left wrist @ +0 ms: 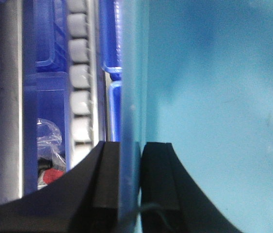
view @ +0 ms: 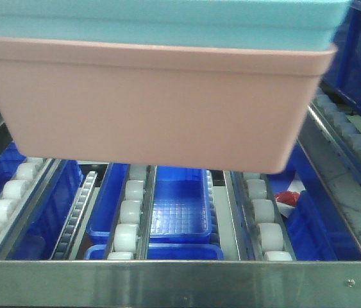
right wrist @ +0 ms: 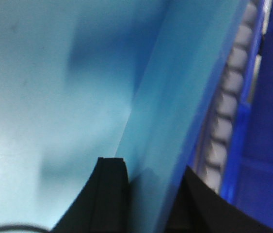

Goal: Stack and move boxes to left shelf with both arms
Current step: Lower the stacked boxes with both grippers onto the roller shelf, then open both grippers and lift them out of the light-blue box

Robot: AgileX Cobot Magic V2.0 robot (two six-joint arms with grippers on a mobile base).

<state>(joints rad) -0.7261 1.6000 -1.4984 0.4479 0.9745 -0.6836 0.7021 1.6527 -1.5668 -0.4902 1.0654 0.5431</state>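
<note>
- Pink tub (view: 161, 109) with blue tub (view: 167, 22) nested inside hangs just above the left shelf (view: 180, 282) rollers.
- Left gripper (left wrist: 130, 184) and right gripper (right wrist: 148, 194) each pinch a blue wall.
- Lower both sides evenly, I'd say.

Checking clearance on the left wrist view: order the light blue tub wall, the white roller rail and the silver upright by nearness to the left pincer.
1. Light blue tub wall: clamped inside the left pincer.
2. White roller rail: further to the picture's left, past a dark blue bin edge.
3. Silver upright: near the picture's left edge, farthest.
</note>
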